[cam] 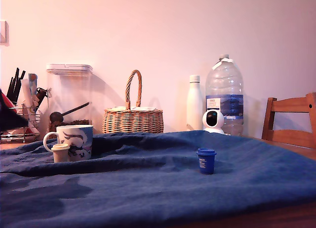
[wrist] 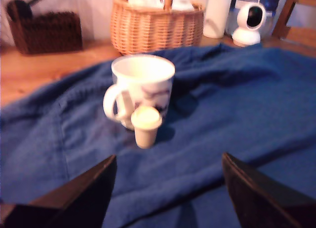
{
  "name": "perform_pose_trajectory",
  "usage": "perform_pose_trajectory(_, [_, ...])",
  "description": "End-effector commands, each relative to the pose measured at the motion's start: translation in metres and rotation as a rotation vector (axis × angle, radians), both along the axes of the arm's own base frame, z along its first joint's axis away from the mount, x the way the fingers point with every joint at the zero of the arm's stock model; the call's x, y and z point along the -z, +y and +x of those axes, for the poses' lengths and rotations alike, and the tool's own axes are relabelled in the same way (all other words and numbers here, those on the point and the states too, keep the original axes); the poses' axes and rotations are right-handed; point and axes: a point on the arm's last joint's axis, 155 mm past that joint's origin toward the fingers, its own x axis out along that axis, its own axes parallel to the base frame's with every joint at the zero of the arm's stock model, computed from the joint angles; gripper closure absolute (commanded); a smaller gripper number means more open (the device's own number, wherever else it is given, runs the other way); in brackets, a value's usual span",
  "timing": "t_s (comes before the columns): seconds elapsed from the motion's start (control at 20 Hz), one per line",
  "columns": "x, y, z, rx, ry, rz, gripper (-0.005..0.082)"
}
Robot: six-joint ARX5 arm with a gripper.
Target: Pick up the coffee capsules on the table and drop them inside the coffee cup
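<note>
A white mug [cam: 74,141] with a blue swirl picture stands on the dark blue cloth [cam: 148,188] at the exterior view's left, handle to the left. Upright against its front sits a cream capsule [cam: 60,152]. The dark blue capsule [cam: 206,160] stands alone at centre-right and does not show in the wrist view. In the wrist view my gripper [wrist: 168,158] is open, its dark fingers [wrist: 89,188] spread wide with only cloth [wrist: 237,104] between them. The cream capsule [wrist: 146,127] and the mug [wrist: 143,85] lie a short way ahead of the fingertips.
Behind the cloth stand a wicker basket [cam: 132,117], a clear canister [cam: 69,95], a white bottle [cam: 195,102], a big water bottle [cam: 224,95] and a small white camera [cam: 213,121]. A wooden chair [cam: 291,122] is at the right, a utensil rack [cam: 19,119] at the left.
</note>
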Motion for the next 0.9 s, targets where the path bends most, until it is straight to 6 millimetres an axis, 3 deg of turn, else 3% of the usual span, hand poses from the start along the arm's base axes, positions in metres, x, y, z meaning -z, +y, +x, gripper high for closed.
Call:
perform_pose_trajectory(0.0, [0.004, -0.002, 0.0, 0.009, -0.003, 0.004, 0.015])
perform_pose_trajectory(0.25, [0.007, -0.005, 0.008, 0.024, -0.027, 0.001, 0.015])
perform_pose_trajectory(0.85, [0.028, -0.028, 0.048, 0.101, 0.002, -0.009, 0.015])
